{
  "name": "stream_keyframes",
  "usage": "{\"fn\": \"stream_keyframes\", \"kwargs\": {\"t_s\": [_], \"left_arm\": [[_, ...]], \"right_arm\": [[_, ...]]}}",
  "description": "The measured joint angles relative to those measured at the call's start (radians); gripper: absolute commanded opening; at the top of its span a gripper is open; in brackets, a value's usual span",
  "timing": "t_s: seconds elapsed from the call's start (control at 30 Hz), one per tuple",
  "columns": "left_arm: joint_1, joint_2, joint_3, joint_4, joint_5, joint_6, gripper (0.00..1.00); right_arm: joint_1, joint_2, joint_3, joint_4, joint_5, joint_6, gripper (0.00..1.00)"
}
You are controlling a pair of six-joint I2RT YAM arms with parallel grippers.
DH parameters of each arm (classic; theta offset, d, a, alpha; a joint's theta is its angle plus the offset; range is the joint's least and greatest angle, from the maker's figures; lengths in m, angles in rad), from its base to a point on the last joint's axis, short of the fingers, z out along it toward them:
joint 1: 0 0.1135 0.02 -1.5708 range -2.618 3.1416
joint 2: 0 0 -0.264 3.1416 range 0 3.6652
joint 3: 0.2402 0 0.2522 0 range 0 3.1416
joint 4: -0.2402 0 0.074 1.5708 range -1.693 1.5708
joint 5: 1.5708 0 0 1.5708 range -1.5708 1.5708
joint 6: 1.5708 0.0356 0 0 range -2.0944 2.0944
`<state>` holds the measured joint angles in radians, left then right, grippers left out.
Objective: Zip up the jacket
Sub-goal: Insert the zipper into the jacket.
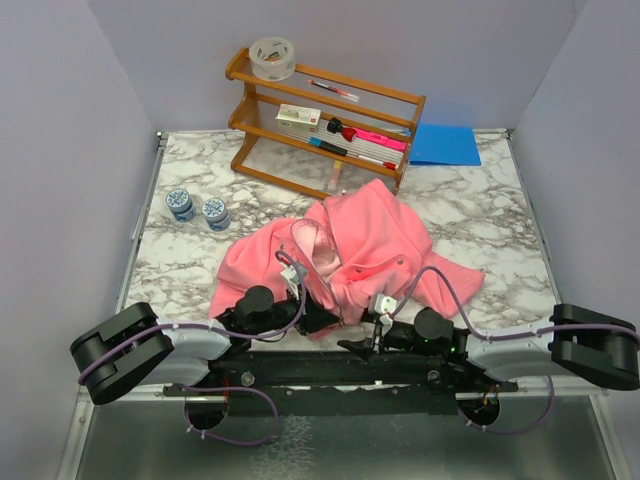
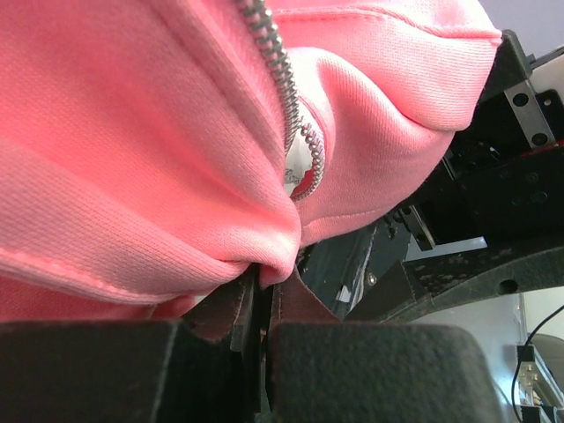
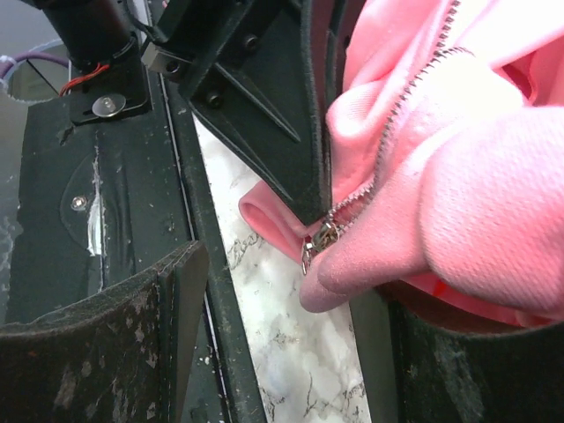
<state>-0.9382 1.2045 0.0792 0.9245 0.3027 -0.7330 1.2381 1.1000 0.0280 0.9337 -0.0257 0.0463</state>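
Jacket (image 2: 132, 159) hem pinched at the tips of left gripper (image 2: 262, 324)

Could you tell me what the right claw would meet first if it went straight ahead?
Probably the jacket hem by its zipper slider, just before the left claw; depth is unclear.
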Motion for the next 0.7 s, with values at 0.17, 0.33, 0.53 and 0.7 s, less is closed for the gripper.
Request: {"fn": "stream_keyframes", "kwargs": {"t_s": [0.17,0.33,0.53,0.7], "left_arm": [[0.0,0.008,0.016,-0.008,0.006,0.0,0.0],[0.0,0.009,0.026,-0.01,0.012,0.0,0.0],[0.0,0.011,0.035,-0.01,0.012,0.0,0.0],[0.0,0.015,0.039,-0.01,0.023,0.0,0.0]], "right_arm": [[0.0,0.046,0.002,0.02,-0.029,-0.057,0.68],[0.0,0.126,0.032,0.015,-0.049,-0.086,0.67],[0.0,0.103,0.047,-0.011,-0.047,-0.131,0.66],[0.0,0.104,0.018,0.027,-0.041,-0.148,0.63]]}}
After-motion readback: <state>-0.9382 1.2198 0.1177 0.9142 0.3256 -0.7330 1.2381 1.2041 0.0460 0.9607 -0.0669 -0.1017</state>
